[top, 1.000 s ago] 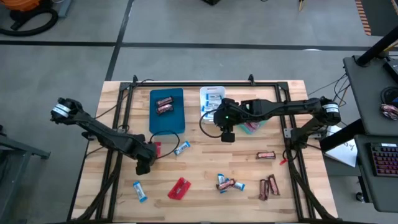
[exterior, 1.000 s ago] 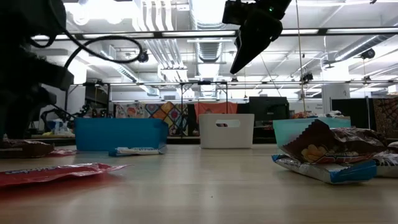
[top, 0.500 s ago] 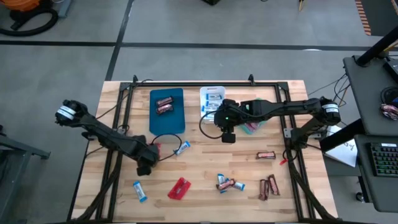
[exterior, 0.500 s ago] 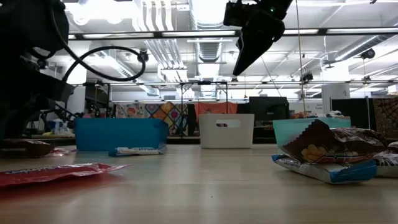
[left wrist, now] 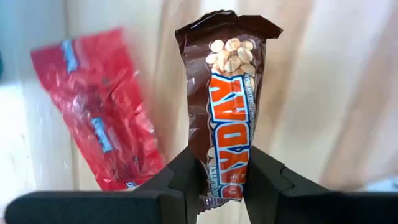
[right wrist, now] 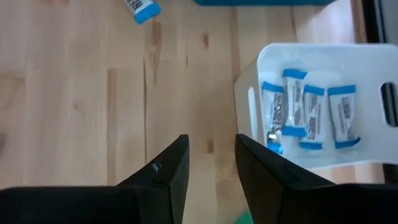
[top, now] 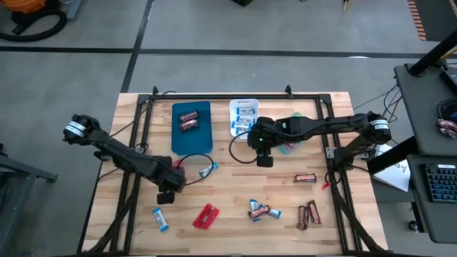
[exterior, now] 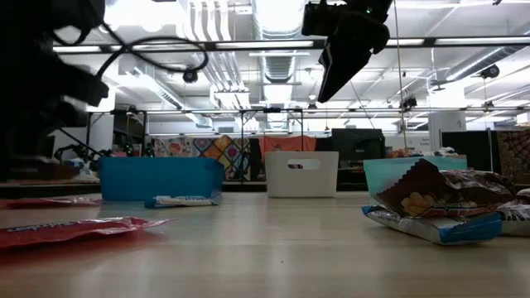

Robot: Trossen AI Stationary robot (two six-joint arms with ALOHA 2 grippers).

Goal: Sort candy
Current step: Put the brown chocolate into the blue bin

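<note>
From above, the left gripper point(top: 166, 195) sits low over the pale wooden table point(top: 235, 228), near its left side and just below the blue tray point(top: 191, 139), while the right gripper point(top: 263, 160) hangs over the table's middle, between the white tray point(top: 243, 108) and the green tray point(top: 293, 145). Candy lies scattered on the boards: a flat red packet point(top: 206, 216), a small blue-and-white bar point(top: 161, 219), another blue-and-white bar point(top: 208, 170) beside the blue tray, a crumpled cluster point(top: 261, 211) and dark bars point(top: 308, 214) toward the right; two dark bars rest in the blue tray. At table height, the right gripper point(exterior: 344, 58) is up in the air above the white tray point(exterior: 301, 173), and glossy crinkled wrappers point(exterior: 435, 199) fill the near right, with a red packet point(exterior: 62, 229) lying flat at the near left. The left wrist view shows the left gripper point(left wrist: 222, 183) with its two dark fingers closed partway onto the lower end of a brown PayDay bar point(left wrist: 227, 93), which stands straight out between them; a wrinkled red packet point(left wrist: 99, 124) lies just beside it on the wood. The right wrist view shows the right gripper point(right wrist: 211, 163) with fingers set a narrow gap apart and nothing between them, over bare grainy planks next to the white plastic tray point(right wrist: 249, 93), where four blue-and-white bars point(right wrist: 308, 115) lie side by side.
</note>
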